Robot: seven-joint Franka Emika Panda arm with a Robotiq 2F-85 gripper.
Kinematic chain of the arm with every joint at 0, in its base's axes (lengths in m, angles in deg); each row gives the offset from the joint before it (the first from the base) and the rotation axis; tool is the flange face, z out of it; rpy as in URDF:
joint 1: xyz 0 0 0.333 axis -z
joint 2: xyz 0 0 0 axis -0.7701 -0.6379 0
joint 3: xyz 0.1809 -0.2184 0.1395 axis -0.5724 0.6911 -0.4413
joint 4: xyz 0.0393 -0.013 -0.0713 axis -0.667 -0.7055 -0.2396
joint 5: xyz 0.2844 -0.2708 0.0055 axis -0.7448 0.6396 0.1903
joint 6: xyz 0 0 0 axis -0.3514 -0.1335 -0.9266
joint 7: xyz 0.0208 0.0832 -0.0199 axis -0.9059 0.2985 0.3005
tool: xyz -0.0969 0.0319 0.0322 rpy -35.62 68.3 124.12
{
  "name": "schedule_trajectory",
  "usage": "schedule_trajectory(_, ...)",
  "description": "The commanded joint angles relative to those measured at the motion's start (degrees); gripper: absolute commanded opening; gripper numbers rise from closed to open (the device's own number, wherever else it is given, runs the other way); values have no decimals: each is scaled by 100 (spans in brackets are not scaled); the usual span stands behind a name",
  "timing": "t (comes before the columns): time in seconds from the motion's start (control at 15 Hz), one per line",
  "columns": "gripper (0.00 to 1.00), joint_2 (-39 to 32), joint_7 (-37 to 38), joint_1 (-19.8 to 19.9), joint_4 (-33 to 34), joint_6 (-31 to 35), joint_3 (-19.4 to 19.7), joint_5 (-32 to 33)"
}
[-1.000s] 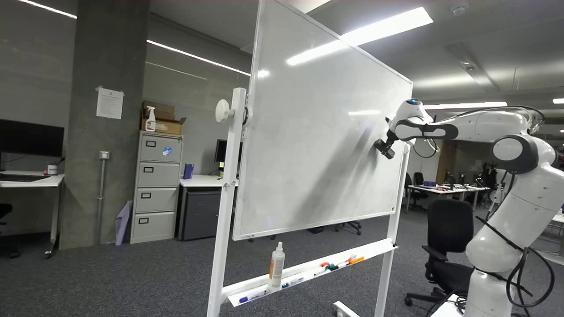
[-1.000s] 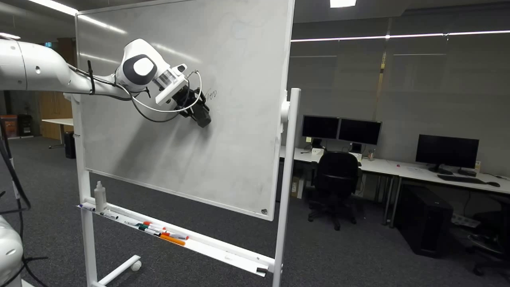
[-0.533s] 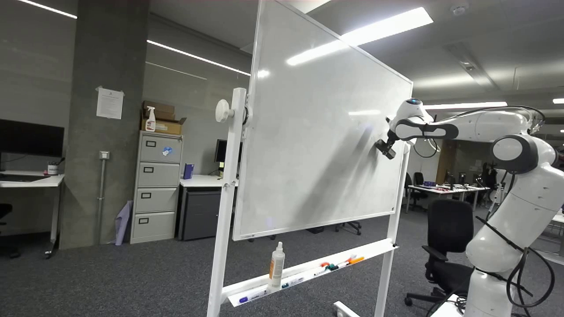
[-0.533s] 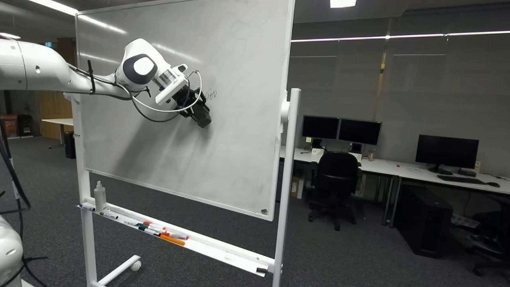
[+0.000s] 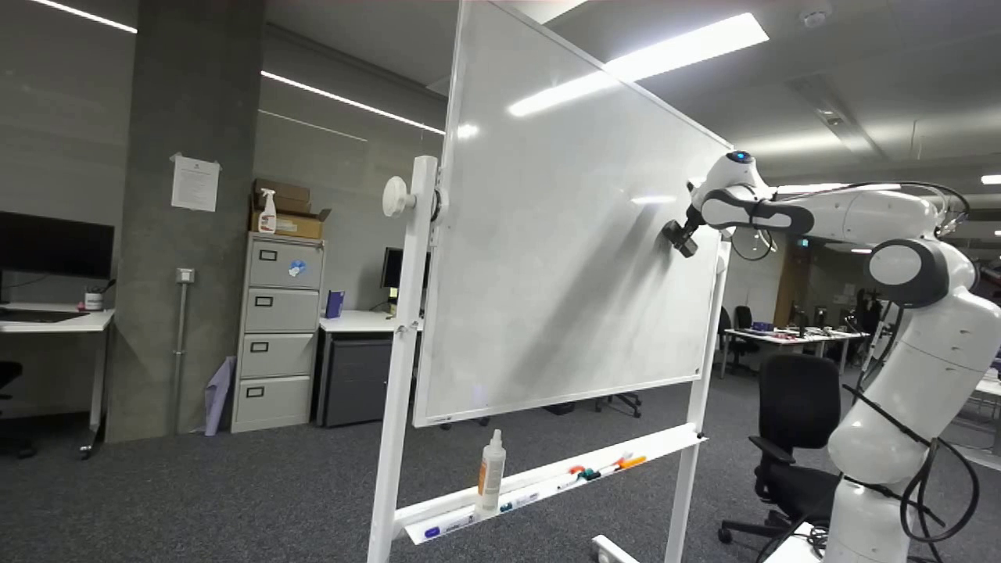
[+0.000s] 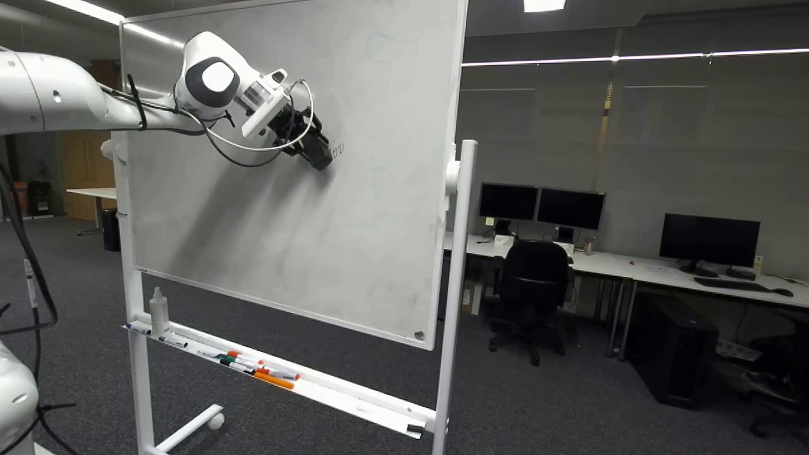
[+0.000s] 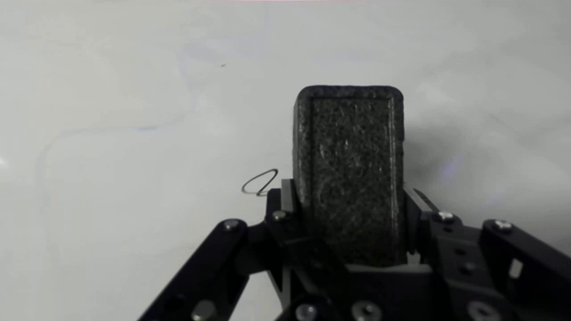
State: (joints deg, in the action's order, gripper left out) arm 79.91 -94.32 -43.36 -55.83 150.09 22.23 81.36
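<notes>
Black two-fingered gripper [image 7: 350, 198], lower centre of wrist view, clamped on speckled dark-grey rectangular block [image 7: 351, 156]; glossy white board [image 7: 134, 209] behind.

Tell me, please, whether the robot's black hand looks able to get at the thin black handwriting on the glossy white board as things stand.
Probably yes: the hand holds a dark grey rectangular block close beside the visible handwriting, and nothing else appears in the way.

A ceiling light [image 5: 688, 48] is glaring at one o'clock in an exterior view and streaking the whiteboard [image 5: 532, 234], the arm [image 5: 868, 211] is casting a soft shadow [image 5: 590, 309] toward eight, the wall [image 6: 663, 139] is sitting dim at two, and the gripper [image 7: 350, 200] is looking blurred toward six in the wrist view.
</notes>
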Motion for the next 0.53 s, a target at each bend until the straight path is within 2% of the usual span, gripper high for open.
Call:
schedule_trajectory(0.0,34,-450,-217,-110,746,40,172,-328)
schedule_trajectory(0.13,34,-543,-588,-182,821,219,330,-778)
schedule_trajectory(0.47,34,-443,-2306,-385,507,797,778,-2279)
